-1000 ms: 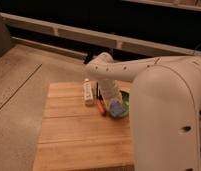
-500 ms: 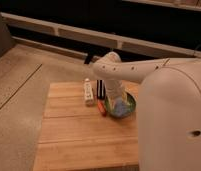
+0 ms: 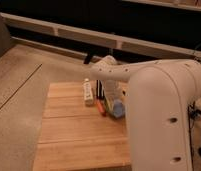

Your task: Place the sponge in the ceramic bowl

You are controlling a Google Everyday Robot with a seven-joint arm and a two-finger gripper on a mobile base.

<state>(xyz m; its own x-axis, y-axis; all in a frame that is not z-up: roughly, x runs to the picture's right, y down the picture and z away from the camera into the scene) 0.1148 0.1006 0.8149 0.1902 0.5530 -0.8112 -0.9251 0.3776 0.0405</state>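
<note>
Gripper [image 3: 112, 98] poised directly over the ceramic bowl [image 3: 114, 115] on the desk [image 3: 69, 135], sponge [image 3: 118, 106] showing blue at the bowl's mouth just beneath it, a pose suited to dropping it inside; whether the gripper clasps the sponge cannot be told.

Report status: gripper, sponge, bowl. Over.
Gripper low over the bowl, right side of the table. Sponge at the bowl under it; held or released, cannot tell. Orange stick and white bottle just left of bowl, not blocking.
</note>
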